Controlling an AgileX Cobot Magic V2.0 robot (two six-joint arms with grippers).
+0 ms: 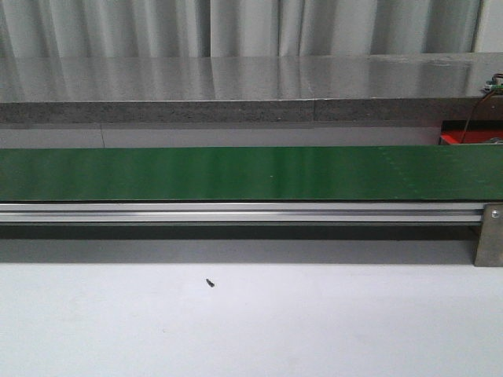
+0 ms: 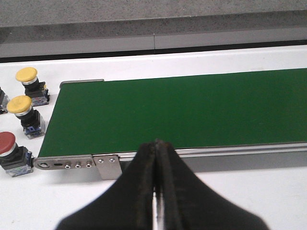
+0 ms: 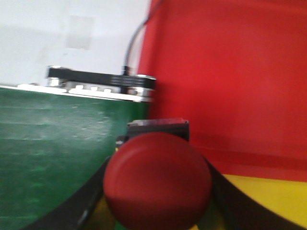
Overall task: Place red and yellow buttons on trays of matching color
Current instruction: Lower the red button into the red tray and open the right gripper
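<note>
The right gripper (image 3: 156, 211) held a red mushroom-head push button (image 3: 157, 181) between its black fingers (image 3: 230, 201), above the green conveyor belt's (image 3: 53, 143) end, beside the red tray (image 3: 230, 72) and yellow tray (image 3: 268, 196). The left gripper (image 2: 156, 158) hung fully closed, empty.

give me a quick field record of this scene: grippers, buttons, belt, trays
left gripper: shut, empty, over near edge of the belt
right gripper: shut on a red mushroom-head push button
green conveyor belt: bare in front view
waiting buttons: two yellow mushroom-head push buttons and one red mushroom-head button, on the white table off the belt's end
red tray: beyond held button
yellow tray: beside red tray
</note>
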